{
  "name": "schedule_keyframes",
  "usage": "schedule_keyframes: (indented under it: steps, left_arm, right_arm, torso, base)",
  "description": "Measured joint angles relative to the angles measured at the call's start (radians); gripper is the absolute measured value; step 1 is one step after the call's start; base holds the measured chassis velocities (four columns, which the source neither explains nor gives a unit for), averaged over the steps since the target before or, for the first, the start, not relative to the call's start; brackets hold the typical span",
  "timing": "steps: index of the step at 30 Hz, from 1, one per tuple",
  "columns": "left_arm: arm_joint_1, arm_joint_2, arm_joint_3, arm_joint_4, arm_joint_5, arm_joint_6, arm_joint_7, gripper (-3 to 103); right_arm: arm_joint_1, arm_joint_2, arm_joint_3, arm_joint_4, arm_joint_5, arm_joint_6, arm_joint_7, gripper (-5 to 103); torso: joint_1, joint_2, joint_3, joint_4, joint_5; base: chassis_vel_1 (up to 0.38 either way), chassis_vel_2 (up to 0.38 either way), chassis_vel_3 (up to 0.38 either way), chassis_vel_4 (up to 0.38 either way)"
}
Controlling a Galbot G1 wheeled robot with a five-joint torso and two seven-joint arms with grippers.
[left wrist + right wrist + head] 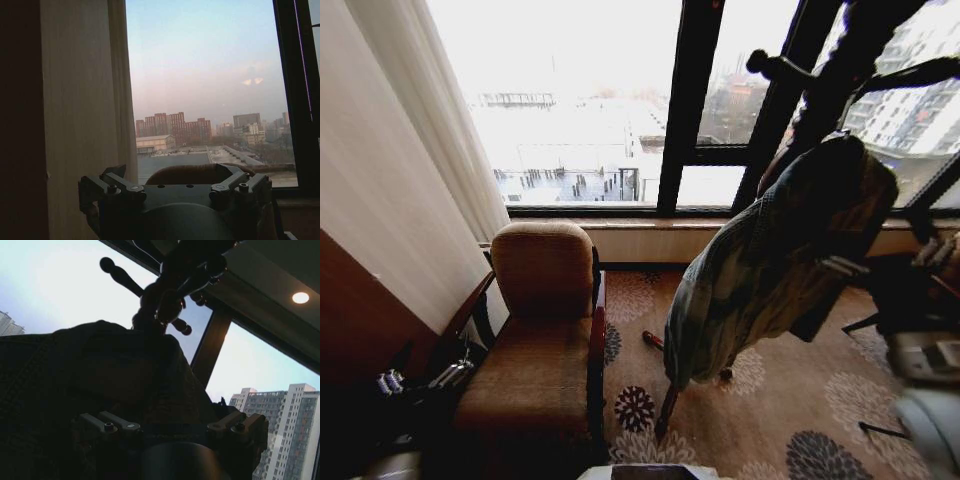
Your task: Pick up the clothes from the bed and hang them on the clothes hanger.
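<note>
Patterned carpet (770, 400) lies open at lower centre of the head view, beside a brown armchair (540, 330) at lower left. Right of centre, the denim jacket (770, 260) hangs draped on a dark coat stand (820, 90) before the window (570, 110). The right gripper (172, 427) is raised against the jacket, the left gripper (175, 187) faces the window; both grippers' fingers are open.

The hanging jacket (760, 270) and dark coat stand (820, 100) block the right; the armchair (540, 330) blocks the left, with open carpet (630, 310) between them.
</note>
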Motion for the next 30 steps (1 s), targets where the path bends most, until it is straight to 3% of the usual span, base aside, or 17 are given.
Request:
schedule_keyframes:
  steps: [1, 3, 5, 14, 22, 30]
  left_arm:
    - [0.0, 0.0, 0.0, 0.0, 0.0, 0.0, 0.0, 100]
    - [0.0, 0.0, 0.0, 0.0, 0.0, 0.0, 0.0, 100]
    - [0.0, 0.0, 0.0, 0.0, 0.0, 0.0, 0.0, 100]
    - [0.0, 0.0, 0.0, 0.0, 0.0, 0.0, 0.0, 100]
    - [0.0, 0.0, 0.0, 0.0, 0.0, 0.0, 0.0, 100]
    - [0.0, 0.0, 0.0, 0.0, 0.0, 0.0, 0.0, 100]
  right_arm:
    - [-0.007, 0.041, -0.018, -0.001, 0.032, 0.005, 0.005, 100]
    - [-0.009, 0.056, -0.026, -0.001, 0.046, 0.006, 0.007, 100]
    - [-0.023, 0.147, -0.093, -0.002, 0.139, 0.014, 0.022, 100]
    - [-0.111, 0.266, -0.299, -0.004, 0.214, 0.015, 0.029, 100]
    - [-0.178, 0.288, -0.516, -0.005, 0.14, -0.001, 0.043, 100]
    - [-0.22, 0.283, -0.584, -0.005, 0.042, -0.001, 0.041, 100]
  torso:
    - [0.0, 0.0, 0.0, -0.0001, 0.0001]
    - [0.0, 0.0, 0.0, -0.0002, 0.0001]
    - [0.0, 0.0, 0.0, 0.0001, -0.0002]
    - [0.0, 0.0, 0.0, 0.0, -0.0002]
    - [0.0, 0.0, 0.0, 0.0001, -0.0001]
    - [0.0, 0.0, 0.0, 0.0001, -0.0001]
  base:
    - [0.0, 0.0, 0.0, 0.0]
    - [0.0, 0.0, 0.0, 0.0]
    - [0.0, 0.0, 0.0, 0.0]
    - [0.0, 0.0, 0.0, 0.0]
    - [0.0, 0.0, 0.0, 0.0]
    - [0.0, 0.0, 0.0, 0.0]
